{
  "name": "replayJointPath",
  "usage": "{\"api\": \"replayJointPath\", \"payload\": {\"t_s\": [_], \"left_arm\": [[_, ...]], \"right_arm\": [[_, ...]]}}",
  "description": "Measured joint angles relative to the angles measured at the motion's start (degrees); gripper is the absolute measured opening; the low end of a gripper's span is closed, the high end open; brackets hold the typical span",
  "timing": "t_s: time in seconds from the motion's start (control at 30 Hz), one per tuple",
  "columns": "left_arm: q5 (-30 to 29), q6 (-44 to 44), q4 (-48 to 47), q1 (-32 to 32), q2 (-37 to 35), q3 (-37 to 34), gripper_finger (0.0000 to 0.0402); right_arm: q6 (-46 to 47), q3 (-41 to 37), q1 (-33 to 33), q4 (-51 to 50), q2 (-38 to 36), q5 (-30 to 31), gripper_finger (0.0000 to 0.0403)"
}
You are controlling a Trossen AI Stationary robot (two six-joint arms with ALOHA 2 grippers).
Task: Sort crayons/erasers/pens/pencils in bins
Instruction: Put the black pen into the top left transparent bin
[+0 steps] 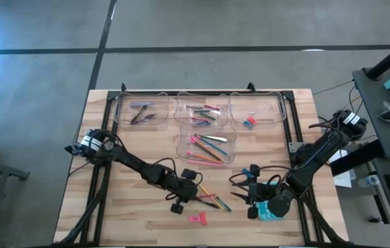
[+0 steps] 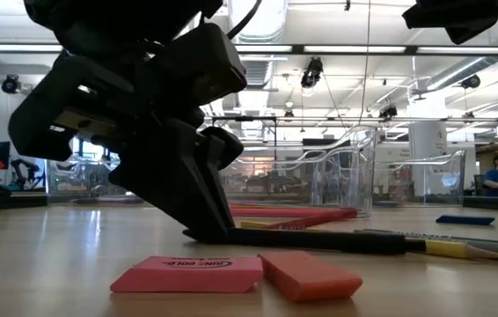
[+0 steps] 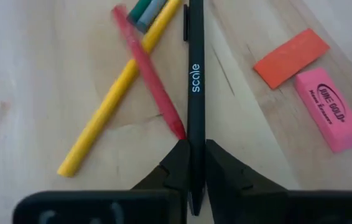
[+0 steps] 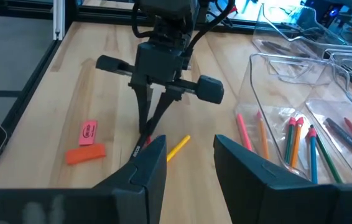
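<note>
Nearest the low camera lie two erasers on the bench (image 2: 55, 255), a pink one (image 2: 187, 274) and an orange-red one (image 2: 311, 276) touching it, both small, soft and light; either would be best taken across its short sides. Just behind them the left pincer (image 3: 195, 165) has closed on a black pen (image 3: 195, 81) near one end, its tips down at the bench and the pen lying flat. The pen looks stiff, light and smooth, so a hold this far from the middle may let it droop or swivel when lifted; a hold nearer the middle would carry it more level. Beside it lie a yellow pencil (image 3: 121, 90) and a red pencil (image 3: 148, 71) crossing one another, with what seem to be two more stick ends, green and grey-blue, at the edge of the wrist view. The right pincer (image 4: 188, 155) hovers near, half open and empty, above a teal calculator (image 1: 269, 209). Farther off stand four bins (image 1: 206, 147): the nearest holds about seven pencils, and of the three in the back row one holds dark pens, one crayons, one three erasers, though those counts are uncertain at this distance.
</note>
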Motion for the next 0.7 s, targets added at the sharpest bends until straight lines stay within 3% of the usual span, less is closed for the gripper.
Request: {"api": "replayJointPath", "payload": {"t_s": [0.47, 0.7], "left_arm": [[3.6, 2.2, -3.1, -0.7, -4.2, 1.7, 0.0012], [0.5, 2.6, -3.3, -0.7, -9.2, 2.6, 0.0012]], "right_arm": [[-0.1, 0.0, 0.0, -0.2, 0.0, 0.0, 0.0123], [-0.3, -0.1, 0.0, -0.6, 0.0, 0.0, 0.0123]]}}
